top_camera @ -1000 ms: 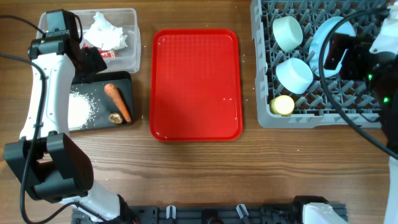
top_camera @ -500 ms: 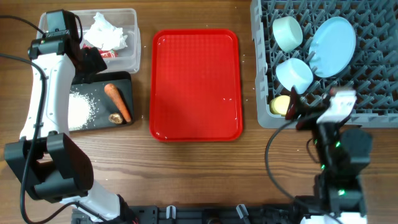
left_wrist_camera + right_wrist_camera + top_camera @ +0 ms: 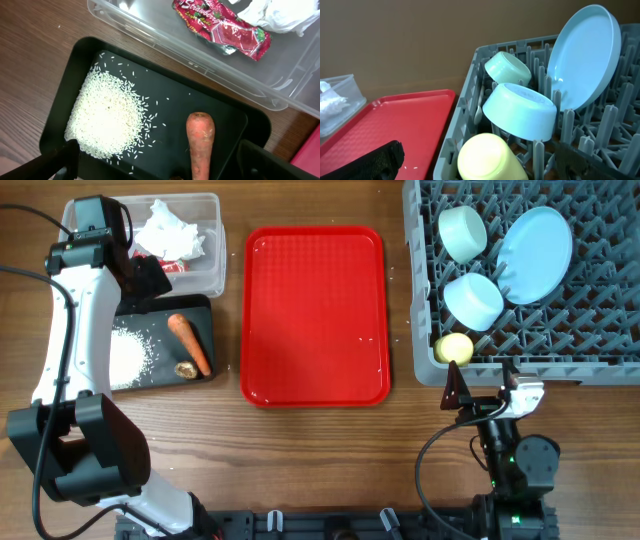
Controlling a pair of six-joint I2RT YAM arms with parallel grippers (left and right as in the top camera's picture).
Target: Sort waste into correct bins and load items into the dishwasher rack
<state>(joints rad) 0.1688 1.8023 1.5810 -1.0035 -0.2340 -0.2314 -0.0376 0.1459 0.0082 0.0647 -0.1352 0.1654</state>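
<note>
The grey rack (image 3: pixel 590 310) holds the light blue plate (image 3: pixel 535 255), pale green bowl (image 3: pixel 462 232), light blue bowl (image 3: pixel 473 300) and yellow cup (image 3: pixel 454 348). My right gripper (image 3: pixel 482 388) is open and empty, just in front of the rack, facing the cup (image 3: pixel 487 157). The clear tub (image 3: pixel 212 240) holds the white napkin (image 3: pixel 170 230) and red wrapper (image 3: pixel 220 27). The black tray (image 3: pixel 205 310) holds rice (image 3: pixel 107 117), the carrot (image 3: pixel 200 142) and a brown scrap (image 3: pixel 185 369). My left gripper (image 3: pixel 165 170) is open and empty above the black tray. I cannot make out the spoon.
The red tray (image 3: pixel 315 315) lies bare between the bins and the rack. My left arm stretches along the table's left side. Cables and my right arm's base sit at the near edge, right of centre.
My right arm has pulled back from over the rack to just in front of it, uncovering the plate. My left arm has not moved.
</note>
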